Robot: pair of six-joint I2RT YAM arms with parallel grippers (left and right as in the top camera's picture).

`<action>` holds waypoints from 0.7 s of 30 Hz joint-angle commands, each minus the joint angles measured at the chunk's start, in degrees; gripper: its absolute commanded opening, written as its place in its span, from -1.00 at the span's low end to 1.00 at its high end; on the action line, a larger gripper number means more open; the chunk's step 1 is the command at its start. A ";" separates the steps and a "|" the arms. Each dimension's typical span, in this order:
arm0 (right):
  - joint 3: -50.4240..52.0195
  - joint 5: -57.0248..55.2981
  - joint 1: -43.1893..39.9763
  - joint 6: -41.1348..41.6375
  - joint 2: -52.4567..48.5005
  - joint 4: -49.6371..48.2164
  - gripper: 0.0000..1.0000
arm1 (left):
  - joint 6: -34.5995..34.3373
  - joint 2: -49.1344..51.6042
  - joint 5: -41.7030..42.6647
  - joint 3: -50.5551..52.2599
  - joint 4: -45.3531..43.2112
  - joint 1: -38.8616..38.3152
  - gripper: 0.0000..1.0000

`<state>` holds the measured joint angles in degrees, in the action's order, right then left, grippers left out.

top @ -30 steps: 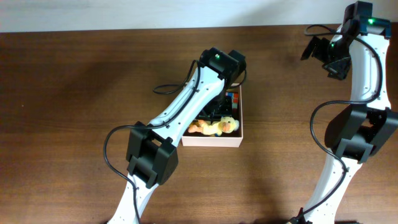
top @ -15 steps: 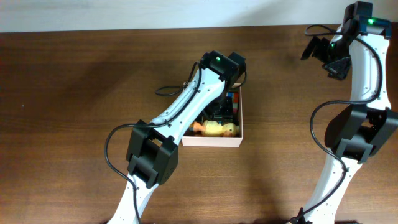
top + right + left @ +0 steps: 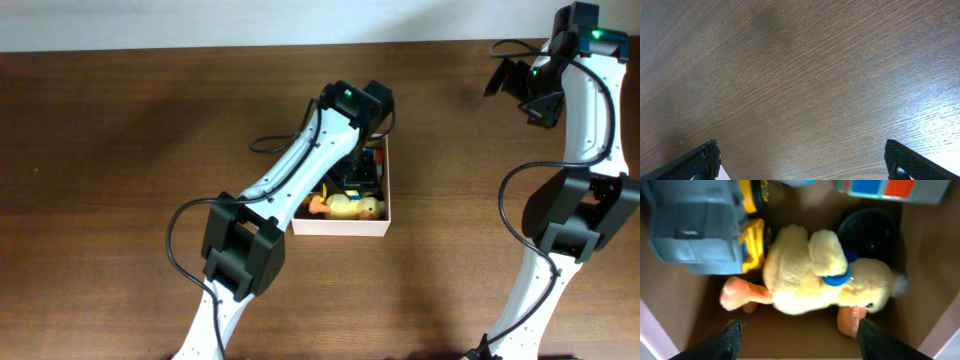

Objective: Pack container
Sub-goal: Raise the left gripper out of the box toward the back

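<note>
The container (image 3: 340, 227), a shallow box that is white outside and tan inside, sits mid-table under my left arm. In it lies a yellow plush duck (image 3: 810, 275) with a blue collar and orange feet, on its side on the tan floor (image 3: 805, 325). My left gripper (image 3: 797, 342) hangs open just short of the duck, with nothing between its fingers. Its right fingertip (image 3: 880, 340) is close to the duck's orange beak. In the overhead view the duck (image 3: 352, 207) shows at the box's near side. My right gripper (image 3: 802, 162) is open over bare wood, far from the box.
Also in the box are a grey and yellow toy truck (image 3: 700, 230), a black round object (image 3: 870, 225) and a colourful block (image 3: 890, 187). The box walls (image 3: 655, 330) rise close on both sides of the left fingers. The right arm (image 3: 575, 150) stands at the table's right edge.
My left gripper has gone from shut to open and let go of the duck, which now lies a little lower in the box. The right arm has not moved.
</note>
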<state>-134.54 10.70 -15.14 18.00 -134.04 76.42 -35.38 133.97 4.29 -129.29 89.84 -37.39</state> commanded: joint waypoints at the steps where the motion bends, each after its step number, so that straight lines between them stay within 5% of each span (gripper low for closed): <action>1: 0.31 0.68 0.00 0.09 1.46 -0.02 0.98 | 0.31 0.15 -0.02 -3.02 -0.04 2.99 0.53; 10: 0.31 0.68 0.00 0.09 1.46 -0.02 0.98 | 2.51 0.15 -1.16 -19.93 -3.13 10.58 0.53; 15: 0.31 0.70 0.00 0.09 1.46 -0.02 0.97 | 5.46 0.15 -8.50 -28.48 -3.19 15.06 0.83; 21: 0.31 0.68 0.00 0.09 1.46 -0.02 0.98 | 5.73 0.15 -19.47 -33.22 -2.80 21.46 0.96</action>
<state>-134.54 10.70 -15.14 17.98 -134.04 76.42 -31.00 134.39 -6.85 -160.57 86.74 -18.96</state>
